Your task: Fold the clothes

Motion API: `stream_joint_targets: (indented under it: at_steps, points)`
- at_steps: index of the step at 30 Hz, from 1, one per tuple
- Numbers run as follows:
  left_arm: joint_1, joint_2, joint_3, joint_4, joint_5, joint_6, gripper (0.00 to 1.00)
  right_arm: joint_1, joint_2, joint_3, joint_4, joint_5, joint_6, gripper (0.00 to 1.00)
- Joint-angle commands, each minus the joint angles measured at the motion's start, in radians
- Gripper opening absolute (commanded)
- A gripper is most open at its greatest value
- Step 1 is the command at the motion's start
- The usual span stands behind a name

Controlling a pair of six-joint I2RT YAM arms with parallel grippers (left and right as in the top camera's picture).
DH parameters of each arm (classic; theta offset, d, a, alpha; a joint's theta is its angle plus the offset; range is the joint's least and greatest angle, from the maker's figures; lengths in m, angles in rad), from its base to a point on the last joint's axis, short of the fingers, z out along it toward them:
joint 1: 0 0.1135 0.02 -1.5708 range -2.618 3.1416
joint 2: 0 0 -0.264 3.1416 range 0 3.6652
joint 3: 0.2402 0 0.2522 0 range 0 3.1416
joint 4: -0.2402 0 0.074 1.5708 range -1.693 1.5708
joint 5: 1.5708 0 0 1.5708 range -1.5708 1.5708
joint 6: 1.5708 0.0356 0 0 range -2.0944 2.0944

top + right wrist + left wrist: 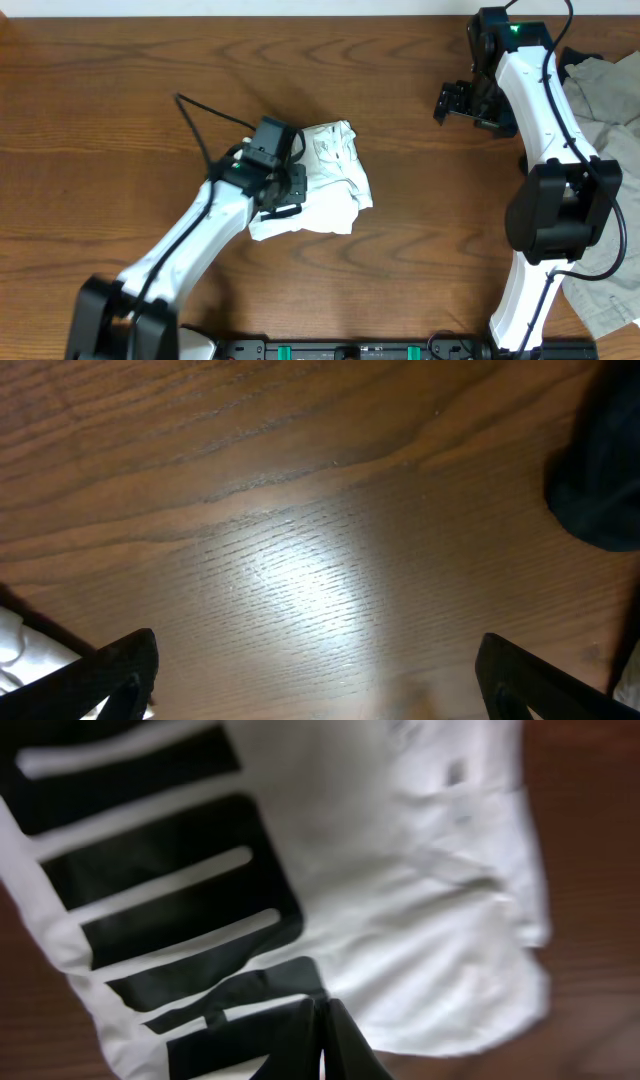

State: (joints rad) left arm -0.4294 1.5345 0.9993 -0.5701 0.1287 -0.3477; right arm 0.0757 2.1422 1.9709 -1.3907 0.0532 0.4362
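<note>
Overhead, the counter (100,120) is a broad stretch of brown wood. A heap of greyish cloth (610,90) lies along its right edge, behind the right arm. The white T-shirt (335,175) sits near the middle, bunched into a crumpled lump rather than spread flat, so I judge the folding has barely begun. This looks like the step of taking hold so the shirt can be opened out.

The left claw (288,195) is above the left side of the lump. In the left wrist view the left claw (326,1042) has its fingers pressed together, pinching a fold of the shirt beside the black lettering (170,890). The right claw (455,103) hangs well apart at the far right. In its own view the right claw (320,680) is spread wide over bare wood and holds nothing.

The next move probably calls for lifting or dragging the pinched fold leftward to unfurl the shirt. The right claw could come across to catch an opposite edge.

There is free wood to the left, on the far side, and between the shirt and the right arm. The near edge and the heap on the right are the limits to mind.
</note>
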Motion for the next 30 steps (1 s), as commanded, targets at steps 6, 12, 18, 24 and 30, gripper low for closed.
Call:
stream_joint_targets:
  at_steps: [6, 12, 18, 24, 30]
  points:
    - [-0.002, 0.119, 0.019, 0.045, -0.013, -0.036, 0.06, -0.006, -0.01, 0.011, 0.001, 0.018, -0.003, 0.99]
    - [-0.002, 0.119, 0.026, 0.084, -0.008, -0.031, 0.06, -0.006, -0.01, 0.011, 0.001, 0.018, -0.003, 0.99]
    - [-0.002, 0.119, 0.026, 0.186, -0.013, -0.029, 0.06, -0.005, -0.01, 0.011, 0.001, 0.018, -0.003, 0.99]
    - [-0.001, 0.121, 0.026, 0.237, -0.123, -0.032, 0.06, -0.005, -0.01, 0.011, 0.001, 0.018, -0.003, 0.99]
    - [-0.001, 0.163, 0.026, 0.274, -0.138, -0.039, 0.06, -0.005, -0.01, 0.011, 0.001, 0.018, -0.003, 0.99]
